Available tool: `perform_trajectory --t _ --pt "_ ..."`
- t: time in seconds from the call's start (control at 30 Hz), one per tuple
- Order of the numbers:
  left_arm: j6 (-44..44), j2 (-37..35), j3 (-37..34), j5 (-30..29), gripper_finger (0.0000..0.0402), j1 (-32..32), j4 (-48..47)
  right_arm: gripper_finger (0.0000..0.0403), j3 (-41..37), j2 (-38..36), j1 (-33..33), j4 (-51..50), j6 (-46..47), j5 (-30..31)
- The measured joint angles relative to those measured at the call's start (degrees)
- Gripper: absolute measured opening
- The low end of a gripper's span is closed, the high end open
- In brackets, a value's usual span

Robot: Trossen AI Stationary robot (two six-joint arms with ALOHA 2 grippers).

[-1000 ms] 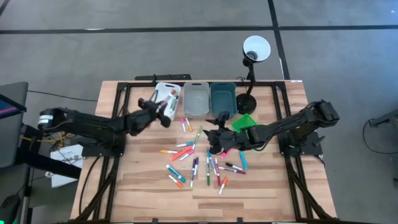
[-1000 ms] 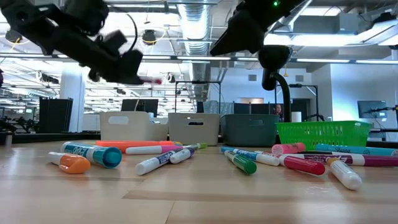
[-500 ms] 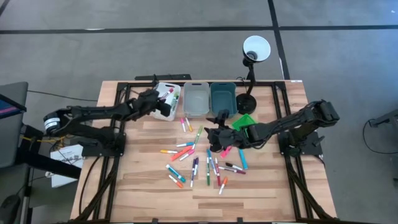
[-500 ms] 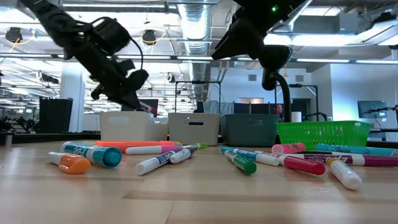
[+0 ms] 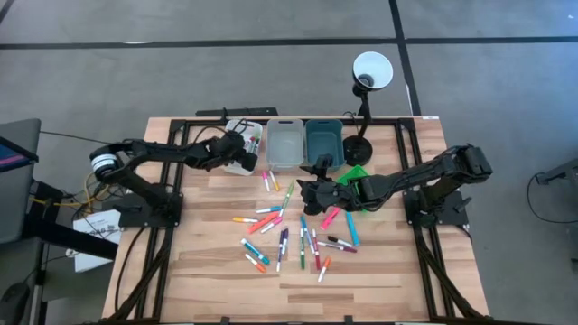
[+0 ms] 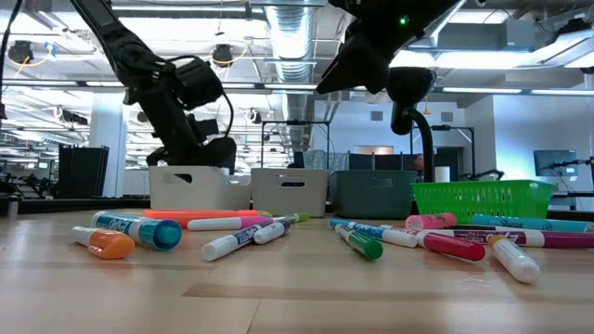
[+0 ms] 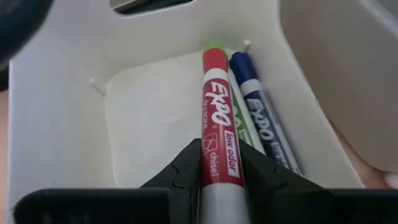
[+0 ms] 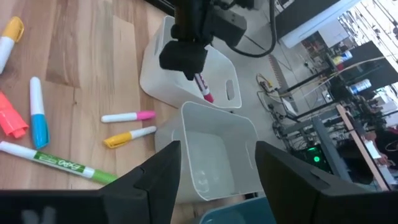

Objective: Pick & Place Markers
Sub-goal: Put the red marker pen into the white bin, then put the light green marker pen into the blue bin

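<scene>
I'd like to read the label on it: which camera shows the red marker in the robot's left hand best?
The left wrist view: the red marker fills it, label readable, pinched in the left hand over the white bin. The right wrist view shows it small, the high view barely shows it, and in the low view it can't be made out.

White bin (image 5: 242, 147) blocked: left tool (image 5: 228, 151) w/ red marker (image 7: 216, 118) over it. Grey bin (image 5: 284, 143), teal bin (image 5: 323, 140) open above. Markers (image 5: 287, 230) crowd table (image 5: 208, 271) centre; front edge free.
</scene>
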Motion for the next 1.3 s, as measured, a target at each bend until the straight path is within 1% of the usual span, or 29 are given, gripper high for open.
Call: perform_trajectory --t 0.17,0.23,0.33,0.4,0.5,0.67,0.7,0.8,0.9,0.97,1.03,1.1,1.17,1.23,1.3 --pt "0.82 0.44 0.25 0.31 0.0077 0.95 0.30 0.0192 0.00 0.02 0.07 -0.01 1.48 -0.06" --pt "1.06 0.10 0.23 -0.01 0.0077 0.95 -0.05 0.0191 0.00 0.02 0.07 0.00 1.88 -1.20" --pt "1.14 -0.03 0.18 0.67 0.0078 0.95 -0.11 0.0192 0.00 0.02 0.24 0.00 1.94 -4.70" --pt "1.19 -0.03 0.16 1.13 0.0086 0.97 -0.12 0.0191 0.00 0.02 0.39 0.00 1.98 -7.31" --pt "1.26 -0.03 0.14 1.25 0.0112 0.93 -0.10 0.0189 0.00 0.02 0.76 0.00 3.13 -11.38" --pt "1.51 -0.03 0.13 1.35 0.0156 0.91 0.05 0.0185 0.00 0.02 0.61 -0.37 6.55 -15.30" --pt "2.60 -0.07 0.10 1.37 0.0161 0.91 0.52 0.0185 0.00 0.02 0.43 -0.97 6.85 -16.87" --pt "6.76 -2.20 0.06 1.35 0.0169 0.19 1.47 0.0185 -0.02 0.03 -0.13 -4.57 6.88 -24.39" --pt "8.69 -7.02 0.88 1.38 0.0167 -1.39 2.05 0.0184 -0.04 0.92 -0.97 -5.25 7.41 -29.60" --pt "10.09 -10.95 1.04 1.36 0.0163 -2.68 2.25 0.0184 -0.14 1.35 -1.64 -5.92 7.56 -30.63" --pt "11.37 -14.59 1.04 1.37 0.0158 -4.15 1.93 0.0183 0.18 3.10 -2.63 -3.94 7.69 -32.08" --pt "11.71 -17.61 1.06 1.85 0.0154 -6.46 2.12 0.0183 -0.22 4.45 -3.36 -5.32 8.07 -33.35" --pt "11.64 -19.94 0.44 4.11 0.0149 -8.97 2.06 0.0183 0.04 7.07 -4.13 -2.66 7.86 -34.76" --pt "11.20 -20.74 -0.42 5.64 0.0143 -12.49 2.16 0.0182 -0.04 9.07 -4.71 -2.71 6.70 -35.01" --pt "10.90 -20.99 -1.86 5.95 0.0138 -16.12 1.80 0.0180 -0.04 11.45 -5.07 -0.24 4.93 -35.37"
